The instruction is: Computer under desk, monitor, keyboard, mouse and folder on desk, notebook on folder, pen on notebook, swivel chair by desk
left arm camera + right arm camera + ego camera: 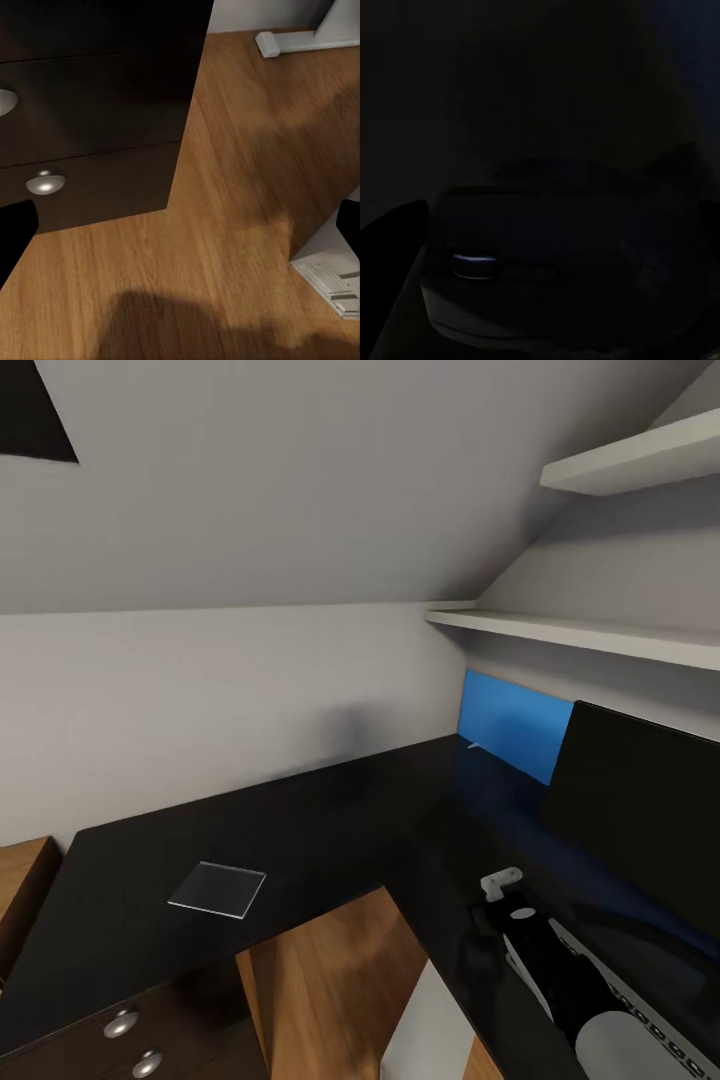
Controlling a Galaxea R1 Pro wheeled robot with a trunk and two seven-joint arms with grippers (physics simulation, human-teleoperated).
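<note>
Resting on the desk (330, 810) at near right, the mouse (562, 262) looks small, rigid, slick; pinch its sides. Right gripper (510, 905) hovers there, its opening unclear; left fingers (15, 232) spread

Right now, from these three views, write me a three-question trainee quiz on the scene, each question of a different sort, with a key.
1. True or false: the notebook lies flat on the desk.
2. The panel stands upright, partly hidden by the monitor. Its colour? A red, B blue, C green.
3. Fill in: in the left wrist view, the dark drawers carry round silver ___.
Key: 1 true; 2 B; 3 knobs.
</note>
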